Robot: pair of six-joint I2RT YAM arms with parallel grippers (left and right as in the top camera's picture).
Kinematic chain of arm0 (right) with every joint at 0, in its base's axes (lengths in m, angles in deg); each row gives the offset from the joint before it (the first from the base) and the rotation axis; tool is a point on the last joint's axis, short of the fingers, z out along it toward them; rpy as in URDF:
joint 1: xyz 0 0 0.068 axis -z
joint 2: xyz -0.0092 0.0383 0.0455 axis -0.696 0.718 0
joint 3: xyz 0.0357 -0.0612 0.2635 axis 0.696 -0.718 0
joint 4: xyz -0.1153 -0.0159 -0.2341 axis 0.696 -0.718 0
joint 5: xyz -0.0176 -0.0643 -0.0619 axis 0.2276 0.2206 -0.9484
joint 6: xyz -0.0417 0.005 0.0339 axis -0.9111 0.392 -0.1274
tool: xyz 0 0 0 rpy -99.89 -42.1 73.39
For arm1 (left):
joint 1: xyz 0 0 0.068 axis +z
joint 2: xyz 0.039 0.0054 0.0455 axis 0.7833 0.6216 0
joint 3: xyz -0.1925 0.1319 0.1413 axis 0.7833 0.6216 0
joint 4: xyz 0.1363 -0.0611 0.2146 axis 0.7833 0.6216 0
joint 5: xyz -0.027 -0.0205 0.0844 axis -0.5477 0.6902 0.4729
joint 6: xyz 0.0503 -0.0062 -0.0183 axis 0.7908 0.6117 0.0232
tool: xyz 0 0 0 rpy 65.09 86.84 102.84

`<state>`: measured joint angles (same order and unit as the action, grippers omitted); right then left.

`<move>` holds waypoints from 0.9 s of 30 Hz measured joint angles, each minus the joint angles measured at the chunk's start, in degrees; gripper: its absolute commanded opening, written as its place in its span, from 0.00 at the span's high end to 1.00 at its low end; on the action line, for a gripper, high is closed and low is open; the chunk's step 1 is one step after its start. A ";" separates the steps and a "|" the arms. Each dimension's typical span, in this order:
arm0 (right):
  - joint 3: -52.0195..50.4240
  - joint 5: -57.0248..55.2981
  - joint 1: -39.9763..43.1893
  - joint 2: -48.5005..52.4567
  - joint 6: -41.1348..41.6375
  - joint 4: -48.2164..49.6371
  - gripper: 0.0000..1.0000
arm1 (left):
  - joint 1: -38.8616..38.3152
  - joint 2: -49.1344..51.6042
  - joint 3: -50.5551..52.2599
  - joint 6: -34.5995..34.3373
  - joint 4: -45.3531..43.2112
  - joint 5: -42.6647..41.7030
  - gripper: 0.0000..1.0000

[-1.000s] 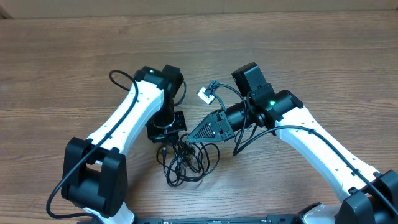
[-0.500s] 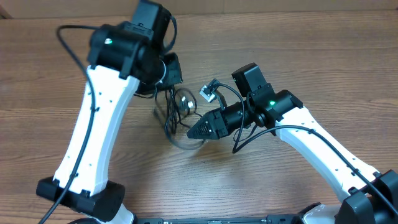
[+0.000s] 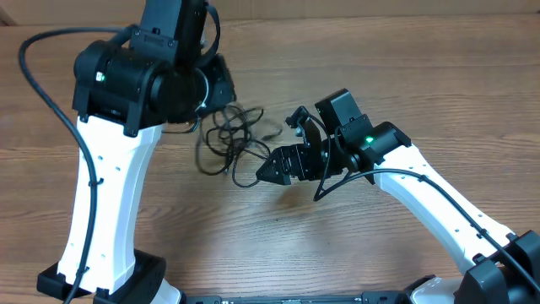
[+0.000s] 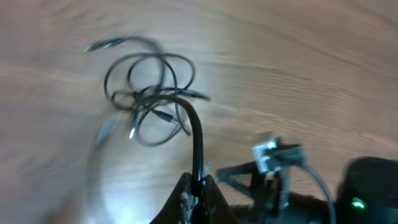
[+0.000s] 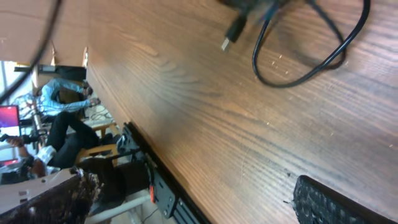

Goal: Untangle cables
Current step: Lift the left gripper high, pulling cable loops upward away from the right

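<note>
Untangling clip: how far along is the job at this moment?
Done: nothing visible; the cables are one knotted clump of loops. In hand: the left tool is shut on one strand leading to the clump; the right tool stands open beside it, holding nothing. Left: pulling every cord free and laying them apart.

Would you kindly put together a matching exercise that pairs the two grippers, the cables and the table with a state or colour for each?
Things:
1. left gripper
2. right gripper
3. cables
4. table

States or colours:
A. open, with nothing between the fingers
B. brown, with a wood grain
C. shut on one thin black strand
D. black, tangled in loops

Pairs: 1-C; 2-A; 3-D; 4-B
</note>
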<state>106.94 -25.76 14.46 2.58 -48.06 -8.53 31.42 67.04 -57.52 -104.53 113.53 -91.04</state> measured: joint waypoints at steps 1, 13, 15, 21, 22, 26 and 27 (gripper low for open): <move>0.00 0.04 0.00 0.00 -0.04 0.24 0.00 | 0.00 0.00 0.13 -1.22 0.39 0.57 0.96; 0.00 6.47 0.00 0.00 -4.72 1.81 0.00 | -0.90 0.00 7.39 -0.55 -2.01 -3.87 0.96; 0.00 5.86 0.00 0.00 -4.90 1.75 0.00 | -0.90 -0.02 6.95 3.19 -4.83 -7.91 0.96; 0.00 3.52 0.00 0.00 -4.90 1.33 0.00 | -0.90 0.02 -2.40 11.43 -11.58 -17.75 0.96; 0.00 3.32 0.00 0.00 -4.85 1.36 0.00 | -0.90 0.00 -5.20 11.96 -12.66 -18.60 0.96; 0.00 2.80 0.00 0.00 -4.87 1.36 0.00 | -0.87 -1.03 -16.04 13.49 -18.58 -20.28 0.96; 0.00 2.69 -0.02 0.00 -4.87 1.36 0.00 | -0.90 -1.53 -17.94 13.57 -20.20 -20.46 0.96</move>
<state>106.94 -23.07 14.44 2.58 -52.93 -7.18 30.53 65.51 -75.46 -90.96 93.33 -111.50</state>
